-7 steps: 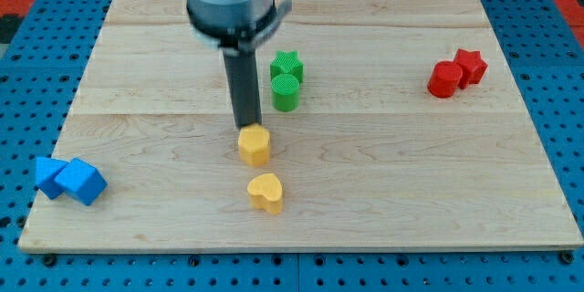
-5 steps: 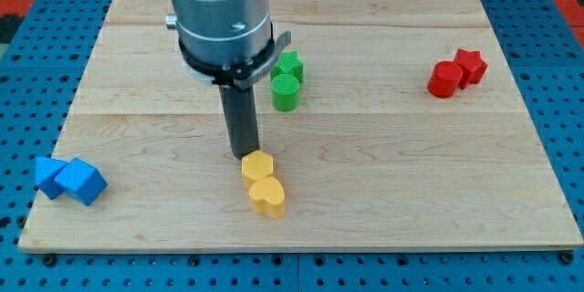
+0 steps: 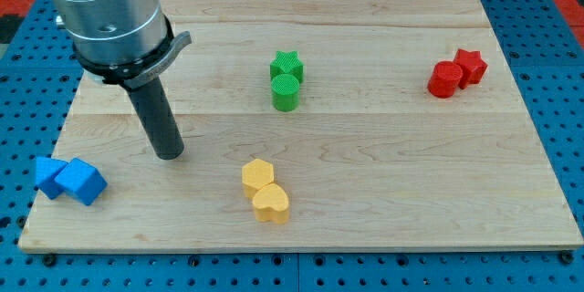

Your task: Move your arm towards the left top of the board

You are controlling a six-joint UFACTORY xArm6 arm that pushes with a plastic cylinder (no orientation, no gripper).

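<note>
My tip (image 3: 170, 154) rests on the wooden board (image 3: 383, 164) in its left half, touching no block. Two blue blocks (image 3: 69, 180) lie to its lower left near the board's left edge. A yellow hexagonal block (image 3: 257, 175) and a yellow heart block (image 3: 271, 204) touch each other to the tip's lower right. The arm's grey body (image 3: 105, 9) covers the board's upper left corner.
A green star block (image 3: 286, 64) and a green cylinder (image 3: 286, 92) stand together at the upper middle. A red cylinder (image 3: 445, 79) and a red star block (image 3: 470, 65) sit together at the upper right. Blue pegboard (image 3: 557, 100) surrounds the board.
My tip pushed the yellow hexagonal block down against the yellow heart, then moved left, away from both. The other blocks have not moved.
</note>
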